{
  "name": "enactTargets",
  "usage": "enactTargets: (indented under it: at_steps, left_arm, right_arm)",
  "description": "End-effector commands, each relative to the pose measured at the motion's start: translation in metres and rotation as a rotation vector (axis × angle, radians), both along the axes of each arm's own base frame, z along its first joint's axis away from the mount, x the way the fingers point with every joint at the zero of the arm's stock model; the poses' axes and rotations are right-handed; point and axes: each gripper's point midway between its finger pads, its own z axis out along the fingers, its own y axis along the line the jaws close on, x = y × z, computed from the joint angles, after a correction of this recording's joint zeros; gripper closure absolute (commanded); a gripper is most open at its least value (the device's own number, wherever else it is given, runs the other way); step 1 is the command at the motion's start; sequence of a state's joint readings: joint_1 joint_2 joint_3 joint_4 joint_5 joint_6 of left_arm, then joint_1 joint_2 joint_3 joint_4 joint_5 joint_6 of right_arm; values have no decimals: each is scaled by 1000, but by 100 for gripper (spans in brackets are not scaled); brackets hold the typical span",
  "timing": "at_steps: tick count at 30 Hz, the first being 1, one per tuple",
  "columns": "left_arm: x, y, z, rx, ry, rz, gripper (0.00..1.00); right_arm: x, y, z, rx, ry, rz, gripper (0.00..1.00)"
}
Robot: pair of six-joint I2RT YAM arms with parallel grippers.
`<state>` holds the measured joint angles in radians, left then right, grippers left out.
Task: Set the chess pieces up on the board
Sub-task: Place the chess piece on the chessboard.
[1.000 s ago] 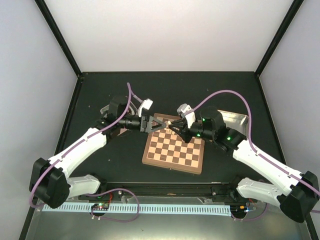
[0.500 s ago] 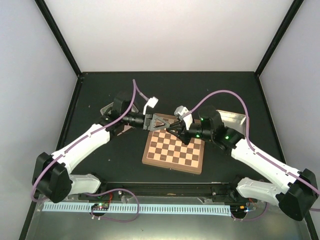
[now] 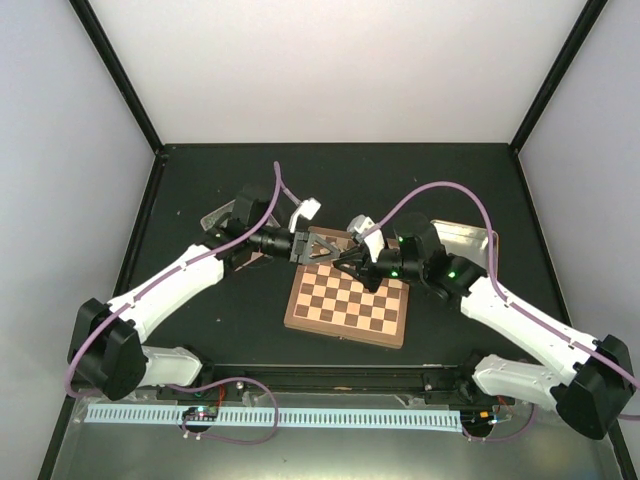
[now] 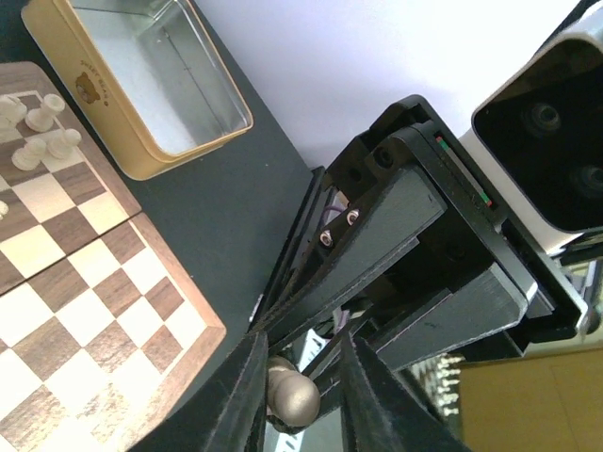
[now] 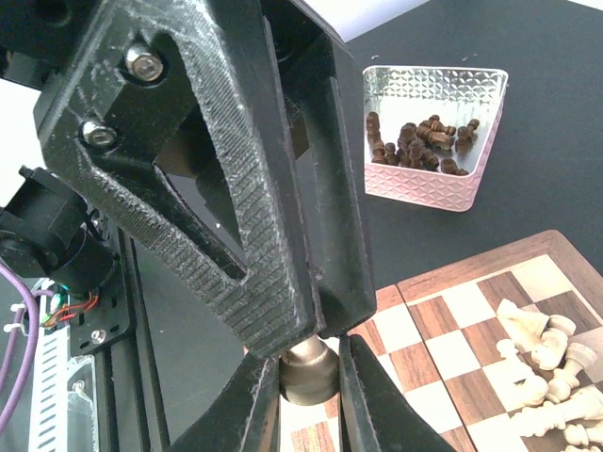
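The left gripper [image 3: 325, 250] is seen closed down on a pale chess piece [image 5: 307, 379], above the far edge of the board [image 3: 350, 300]. A second ago its jaws stood wide apart above the board's far left corner. Since then it has been brought inward along the far edge and its jaws have been drawn together. The right gripper [image 3: 348, 262] has been kept where it was, and its jaws have been kept clamped on the same piece.

In the right wrist view the piece's rounded base is pinched between the right gripper's fingers, with the tips of the left gripper pressed in on its upper end. In the left wrist view a rounded pale form is seen between the left gripper's fingers. How firm this second grip is cannot be told.

A hand-over is therefore judged to be under way. The piece is held from both ends in the air, and nothing has been added to the squares by this move.

The other pale pieces [image 5: 542, 363] are left bunched at the board's far edge, many of them lying on their sides. Most of the squares nearer the arms are bare, so the set-up is judged to be at an early stage. A tin of dark pieces [image 5: 429, 141] stands on the bench beyond the board's left side. An empty-looking cream tin [image 4: 141, 85] stands off its right side.
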<state>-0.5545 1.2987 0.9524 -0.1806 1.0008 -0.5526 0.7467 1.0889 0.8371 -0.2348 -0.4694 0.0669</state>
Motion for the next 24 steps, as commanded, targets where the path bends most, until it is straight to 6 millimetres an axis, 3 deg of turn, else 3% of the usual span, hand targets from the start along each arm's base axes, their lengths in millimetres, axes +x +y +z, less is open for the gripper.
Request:
enactTargets:
  at_steps: [1, 11, 15, 17, 20, 24]
  left_arm:
    - [-2, -3, -2, 39, -31, -19, 74]
    - [4, 0, -17, 120, -53, 2, 81]
    - [4, 0, -14, 115, -65, 0, 97]
    - [5, 0, -13, 117, -71, 7, 98]
    - [16, 5, -17, 160, -104, 73, 98]
    - [52, 32, -41, 339, -178, 317, 98]
  right_arm:
    - [7, 3, 14, 29, -37, -28, 87]
    - [9, 1, 10, 14, -23, -41, 87]
    - [10, 1, 8, 11, -14, -48, 85]
    - [13, 0, 6, 4, 0, -73, 80]
    - [18, -4, 0, -23, 33, -115, 64]
    - [21, -13, -17, -69, 88, -186, 47]
